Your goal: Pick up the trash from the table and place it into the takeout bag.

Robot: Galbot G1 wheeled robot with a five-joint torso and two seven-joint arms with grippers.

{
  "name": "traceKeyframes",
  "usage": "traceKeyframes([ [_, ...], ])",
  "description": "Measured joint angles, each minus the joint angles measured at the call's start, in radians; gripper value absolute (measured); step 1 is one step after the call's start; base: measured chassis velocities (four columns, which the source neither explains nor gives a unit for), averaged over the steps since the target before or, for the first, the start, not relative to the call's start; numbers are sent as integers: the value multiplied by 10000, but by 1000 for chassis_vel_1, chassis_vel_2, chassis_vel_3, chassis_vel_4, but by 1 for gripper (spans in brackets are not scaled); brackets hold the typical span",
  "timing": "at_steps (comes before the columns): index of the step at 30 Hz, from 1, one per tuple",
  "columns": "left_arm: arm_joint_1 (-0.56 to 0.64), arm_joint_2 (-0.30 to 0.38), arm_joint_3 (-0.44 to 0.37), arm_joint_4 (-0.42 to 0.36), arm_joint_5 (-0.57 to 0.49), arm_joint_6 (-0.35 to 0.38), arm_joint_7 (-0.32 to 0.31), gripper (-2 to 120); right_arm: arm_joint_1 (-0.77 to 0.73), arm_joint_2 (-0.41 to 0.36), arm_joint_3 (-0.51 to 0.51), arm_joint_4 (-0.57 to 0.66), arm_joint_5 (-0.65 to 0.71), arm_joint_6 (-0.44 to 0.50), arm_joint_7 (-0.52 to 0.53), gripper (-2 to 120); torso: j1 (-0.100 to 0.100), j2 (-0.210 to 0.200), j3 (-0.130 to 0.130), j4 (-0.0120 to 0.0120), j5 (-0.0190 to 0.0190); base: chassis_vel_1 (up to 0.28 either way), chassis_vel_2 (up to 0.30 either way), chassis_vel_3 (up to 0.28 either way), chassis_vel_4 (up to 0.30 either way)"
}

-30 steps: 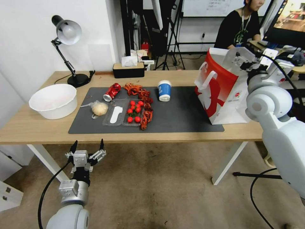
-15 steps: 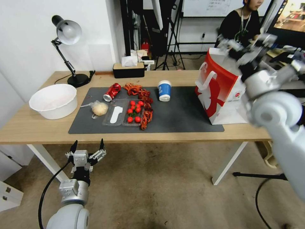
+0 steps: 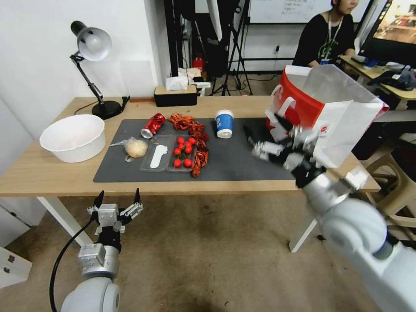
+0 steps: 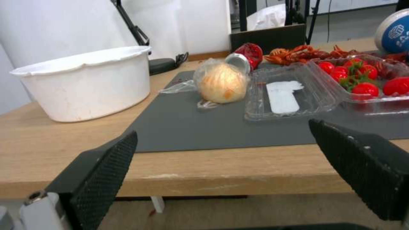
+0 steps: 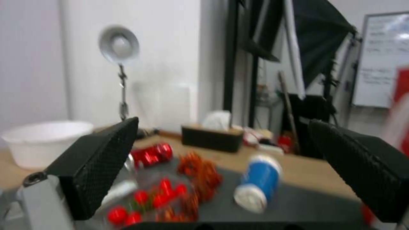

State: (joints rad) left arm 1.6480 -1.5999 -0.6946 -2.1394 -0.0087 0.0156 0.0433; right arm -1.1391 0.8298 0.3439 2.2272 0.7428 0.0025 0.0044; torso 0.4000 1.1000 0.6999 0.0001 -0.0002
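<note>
- Right gripper (image 3: 265,136) over the mat's (image 3: 242,162) right part, just in front of the bag (image 3: 342,117), blurred; fingers spread wide, empty.
- Left gripper (image 3: 117,201) below the table's (image 3: 52,173) front edge, just right of the mat's near left corner; fingers apart, empty.
- Bag upright at the mat's right end, mouth open.
- On the mat's left half: can (image 3: 152,125) lying down, wrapped lump (image 3: 136,147), clear tray (image 3: 169,158) with tomatoes (image 3: 183,151), crayfish shells (image 3: 193,134).
- Paper cup (image 3: 224,123) lying on its side near the mat's back edge, between shells and bag.
- White bowl (image 3: 73,138) left of the mat.
</note>
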Motion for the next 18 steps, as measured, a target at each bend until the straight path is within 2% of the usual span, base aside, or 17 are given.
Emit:
traceKeyframes([
  [7,-10,9,-12,-8,-10,4,-2,100,-761,76,-79,104,-834,217,197,100,0,1,0,-2,1,0,0,0,0],
  [10,-9,38,-45,10,-32,5,-8,100,-2491,780,-233,57,-2769,824,977,100,0,1,0,-1,1,0,0,0,0],
  [15,-12,69,-62,44,-43,3,-12,100,-3534,1431,-442,-248,-3827,1230,1834,100,-1,1,0,-3,1,0,0,0,0],
  [18,-19,101,-65,95,-56,1,-19,100,-4216,2132,-766,-795,-4711,1942,2601,100,-1,1,0,-2,1,0,0,0,0],
])
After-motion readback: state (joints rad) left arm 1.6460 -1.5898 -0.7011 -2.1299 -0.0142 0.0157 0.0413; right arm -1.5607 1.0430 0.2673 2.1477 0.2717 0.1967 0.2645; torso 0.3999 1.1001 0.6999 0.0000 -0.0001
